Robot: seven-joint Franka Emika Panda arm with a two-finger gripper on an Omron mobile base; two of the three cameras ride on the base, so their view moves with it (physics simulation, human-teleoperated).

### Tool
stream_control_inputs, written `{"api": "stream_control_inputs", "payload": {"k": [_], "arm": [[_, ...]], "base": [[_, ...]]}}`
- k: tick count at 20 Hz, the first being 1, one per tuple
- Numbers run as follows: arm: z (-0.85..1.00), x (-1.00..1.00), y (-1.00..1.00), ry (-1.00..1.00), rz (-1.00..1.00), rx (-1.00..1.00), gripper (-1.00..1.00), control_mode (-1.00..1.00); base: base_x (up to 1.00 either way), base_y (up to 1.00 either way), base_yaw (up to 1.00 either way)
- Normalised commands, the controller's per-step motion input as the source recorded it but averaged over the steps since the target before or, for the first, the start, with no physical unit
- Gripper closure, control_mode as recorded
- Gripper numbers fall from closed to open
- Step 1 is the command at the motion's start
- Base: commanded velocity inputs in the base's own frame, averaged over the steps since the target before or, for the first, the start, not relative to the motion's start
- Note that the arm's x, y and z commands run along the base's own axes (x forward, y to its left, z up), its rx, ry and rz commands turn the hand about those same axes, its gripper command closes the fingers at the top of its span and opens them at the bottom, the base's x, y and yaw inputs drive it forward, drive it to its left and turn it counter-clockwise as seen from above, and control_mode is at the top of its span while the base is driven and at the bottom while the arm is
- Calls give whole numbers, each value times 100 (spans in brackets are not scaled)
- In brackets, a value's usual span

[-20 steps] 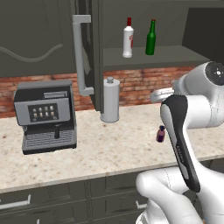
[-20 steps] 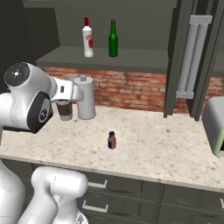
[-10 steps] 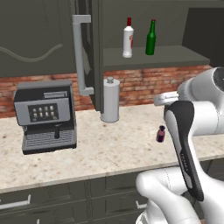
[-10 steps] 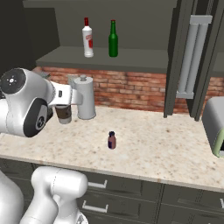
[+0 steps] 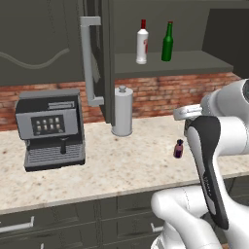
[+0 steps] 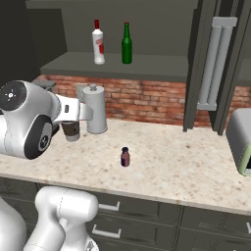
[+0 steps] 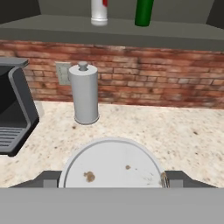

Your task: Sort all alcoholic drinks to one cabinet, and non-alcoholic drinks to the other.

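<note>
Speckled beige stone forms the counter (image 5: 121,165), backed by a red brick wall (image 5: 155,95) under dark grey wall cabinets.

From the left base camera, an open cabinet shelf (image 5: 170,63) is seen carrying the white bottle with red cap (image 5: 142,43) and, just beside it to the right, the dark-green glass bottle (image 5: 168,43), both upright. The cabinet door (image 5: 99,58) is swung open, its pale-grey bar handle (image 5: 88,61) facing the camera. Below it a tall grey metal canister (image 5: 122,111) stands on the counter, and a black and silver coffee machine (image 5: 50,129) sits well to its left. The tiny purple bottle (image 5: 178,149) stands upright on the counter, close to the arm. The paper coffee cup (image 5: 187,113) is mostly hidden by the arm, lifted above the counter.

From the right base camera, the same two bottles are seen on the shelf (image 6: 112,66). The coffee cup (image 6: 71,130) is held in the gripper (image 6: 70,128), off the counter, just left of the canister (image 6: 96,109). The purple bottle (image 6: 125,157) stands apart, nearer the counter's front. A second open cabinet door (image 6: 208,63) with its bar handle (image 6: 215,63) is seen at the right.

From the hand camera, the cup's white lid (image 7: 112,162), with small brown spots, is seen between the wide-set finger tips (image 7: 48,178), which clasp the cup. The canister (image 7: 85,93) stands beyond.
</note>
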Motion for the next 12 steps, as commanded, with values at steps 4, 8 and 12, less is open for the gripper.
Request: {"api": "stream_control_inputs", "payload": {"k": [4, 8, 12], "arm": [[0, 0, 0, 0, 0, 0, 100, 100], [0, 0, 0, 0, 0, 0, 100, 100], [0, 0, 0, 0, 0, 0, 100, 100]], "base": [[-27, -16, 0], [-32, -18, 0], [-33, -19, 0]]}}
